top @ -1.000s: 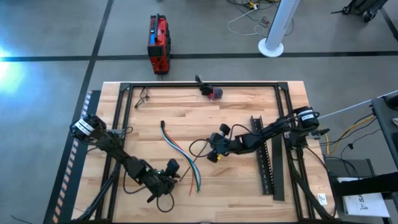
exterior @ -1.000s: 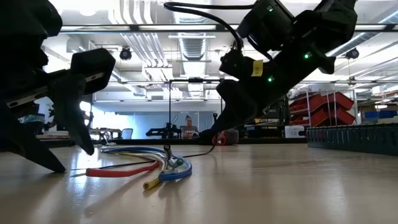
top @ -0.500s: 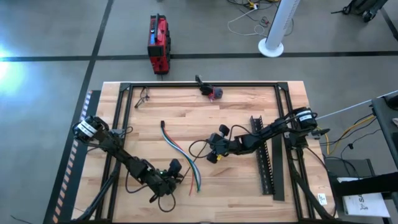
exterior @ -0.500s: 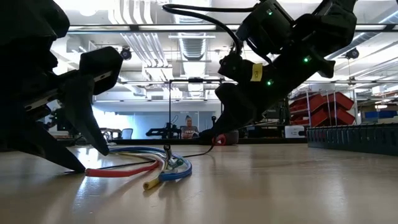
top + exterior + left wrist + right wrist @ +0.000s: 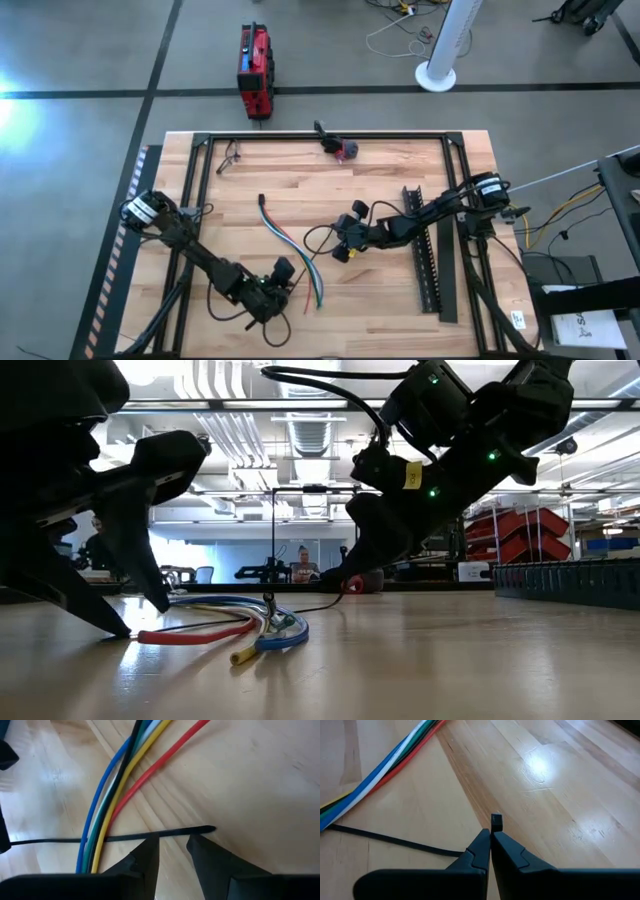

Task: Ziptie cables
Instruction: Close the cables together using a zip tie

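- The cables (image 5: 293, 247) lie loose on the worktop (image 5: 300, 180), running from about its middle toward the near edge; blue, green, yellow, white and red strands show in the wrist views.
- The left tool (image 5: 283, 287) sits low near the near edge, left of centre, just beside the near ends of the cables. Its fingers (image 5: 145, 862) stand a little apart, both tips by a thin black zip tie (image 5: 150, 836) that lies flat across and under the cables; whether they touch it, I cannot tell.
- The right tool (image 5: 343, 247) rests near the middle of the worktop, just right of the cables. Its fingers (image 5: 479, 851) are pressed together on the head end of the thin black zip tie (image 5: 496, 822), whose tail runs off toward the cables.
- A black toothed strip (image 5: 426, 250) lies toward the right edge, well apart from the cables.
- Bare wood is open between the cables and the toothed strip, and along the far half of the worktop inside the black frame (image 5: 320, 137).
- A small dark clamp with a red part (image 5: 338, 146) sits at the far edge.
- A yellow label (image 5: 412, 473) shows on the right arm; its writing is too small to read.
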Tool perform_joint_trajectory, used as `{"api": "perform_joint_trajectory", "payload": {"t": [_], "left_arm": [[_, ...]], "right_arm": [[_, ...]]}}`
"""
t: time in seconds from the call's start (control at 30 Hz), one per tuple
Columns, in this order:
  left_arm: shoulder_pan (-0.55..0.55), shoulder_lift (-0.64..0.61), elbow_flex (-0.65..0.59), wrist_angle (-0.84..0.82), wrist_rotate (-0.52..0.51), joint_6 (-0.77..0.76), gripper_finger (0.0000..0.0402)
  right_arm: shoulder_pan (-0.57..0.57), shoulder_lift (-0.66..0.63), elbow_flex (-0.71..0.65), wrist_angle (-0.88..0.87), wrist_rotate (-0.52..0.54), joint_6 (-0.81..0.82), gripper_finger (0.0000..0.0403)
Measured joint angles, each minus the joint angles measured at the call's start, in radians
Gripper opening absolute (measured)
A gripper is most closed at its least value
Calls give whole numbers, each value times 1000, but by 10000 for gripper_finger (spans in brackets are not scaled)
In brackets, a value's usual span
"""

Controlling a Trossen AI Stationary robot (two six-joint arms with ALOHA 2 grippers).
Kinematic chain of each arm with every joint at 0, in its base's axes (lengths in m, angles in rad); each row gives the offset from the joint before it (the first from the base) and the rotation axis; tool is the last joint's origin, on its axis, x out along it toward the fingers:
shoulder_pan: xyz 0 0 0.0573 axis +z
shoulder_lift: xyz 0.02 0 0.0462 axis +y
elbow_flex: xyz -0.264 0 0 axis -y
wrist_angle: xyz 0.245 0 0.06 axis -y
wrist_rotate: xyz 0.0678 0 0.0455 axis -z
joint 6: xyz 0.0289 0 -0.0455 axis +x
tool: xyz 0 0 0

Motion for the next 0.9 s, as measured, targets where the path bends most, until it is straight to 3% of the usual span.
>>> {"api": "perform_joint_trajectory", "payload": {"t": [0.43, 0.73, 0.9], "left_arm": [[-27, -2, -9, 9, 38, -1, 114], [-4, 24, -115, 233, 24, 116, 111], [8, 44, -119, 261, -18, 135, 107]], "right_arm": [[0, 0, 0, -1, 0, -1, 0], [0, 0, 0, 9, 0, -1, 0], [0, 0, 0, 9, 0, -1, 0]]}}
